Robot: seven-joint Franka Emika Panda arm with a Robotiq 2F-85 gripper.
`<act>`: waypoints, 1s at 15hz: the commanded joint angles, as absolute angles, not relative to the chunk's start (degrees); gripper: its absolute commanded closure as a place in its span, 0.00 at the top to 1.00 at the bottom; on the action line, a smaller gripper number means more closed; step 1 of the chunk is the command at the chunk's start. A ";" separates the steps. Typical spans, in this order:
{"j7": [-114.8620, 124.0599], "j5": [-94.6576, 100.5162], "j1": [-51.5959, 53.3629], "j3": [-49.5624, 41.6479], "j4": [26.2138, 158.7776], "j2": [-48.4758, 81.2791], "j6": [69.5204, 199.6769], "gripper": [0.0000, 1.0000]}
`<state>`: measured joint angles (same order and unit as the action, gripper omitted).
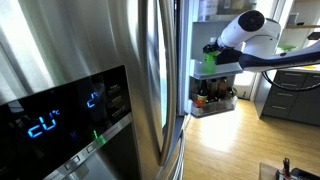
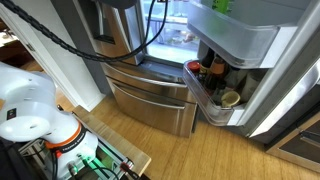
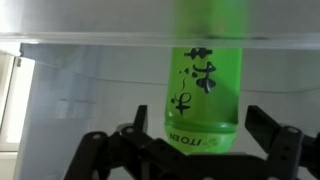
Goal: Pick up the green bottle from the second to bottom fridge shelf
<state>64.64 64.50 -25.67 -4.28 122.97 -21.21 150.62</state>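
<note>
The green bottle (image 3: 205,95) stands in the second to bottom fridge shelf (image 3: 80,22). The wrist view is upside down, and the bottle's lower part blurs behind the shelf's frosted front panel. My gripper (image 3: 205,128) is open, with one finger on each side of the bottle and a small gap at both sides. In the first exterior view the bottle (image 1: 210,58) (image 2: 220,5) shows above the frosted shelf (image 1: 216,72) (image 2: 236,38), with the gripper (image 1: 214,48) at it.
Below it is the clear-fronted door shelf with brown jars (image 1: 212,97) (image 2: 206,74). The steel fridge door with the blue display (image 1: 70,110) fills the near side. The steel freezer drawers (image 2: 150,98) and the wooden floor (image 1: 230,145) lie below.
</note>
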 commanded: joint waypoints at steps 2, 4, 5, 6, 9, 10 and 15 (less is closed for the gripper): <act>69.87 68.77 -22.87 -6.61 120.95 -18.37 152.31 1.00; 71.34 69.80 -22.12 -7.21 120.16 -17.48 152.96 1.00; 72.12 70.42 -21.79 -7.46 119.76 -17.05 153.15 1.00; 72.48 70.66 -21.42 -7.81 119.44 -16.63 153.47 1.00; 73.51 71.58 -20.65 -8.56 118.19 -15.26 153.43 1.00; 73.64 71.74 -20.41 -8.85 117.85 -14.82 153.39 1.00; 73.99 71.67 -19.45 -10.13 116.43 -12.85 153.79 0.90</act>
